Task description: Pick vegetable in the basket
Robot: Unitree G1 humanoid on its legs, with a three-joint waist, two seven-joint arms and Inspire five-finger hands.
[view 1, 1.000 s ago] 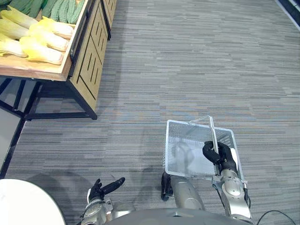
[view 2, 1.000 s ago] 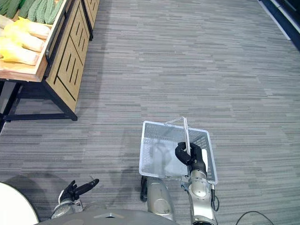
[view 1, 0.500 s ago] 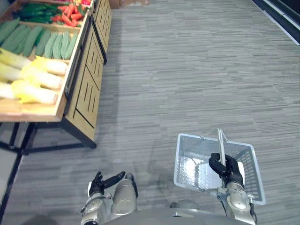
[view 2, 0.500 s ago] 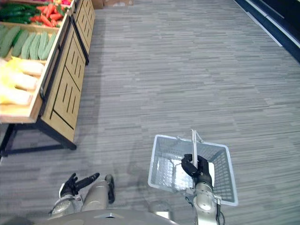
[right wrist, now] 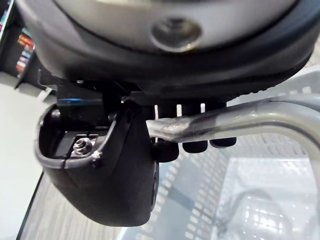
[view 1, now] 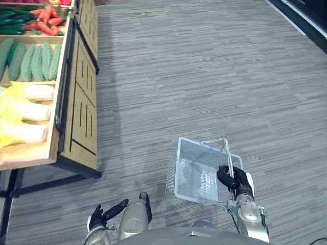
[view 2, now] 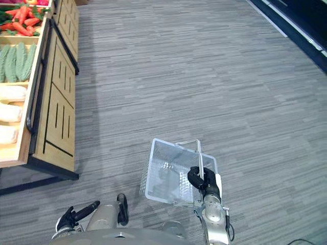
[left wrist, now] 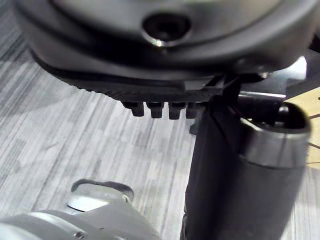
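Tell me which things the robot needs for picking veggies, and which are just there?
For the job:
- basket, its handle gripped by the right hand
- carrots, green vegetables, pale yellow cabbages
- left hand, open, holding nothing

Just there:
- wooden stand under the vegetables
- grey striped floor

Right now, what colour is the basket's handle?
The handle is silver, clearest in the right wrist view.

Right hand (right wrist: 117, 172) grips handle (right wrist: 260, 118); basket (right wrist: 207, 192) (perforated plastic) beneath
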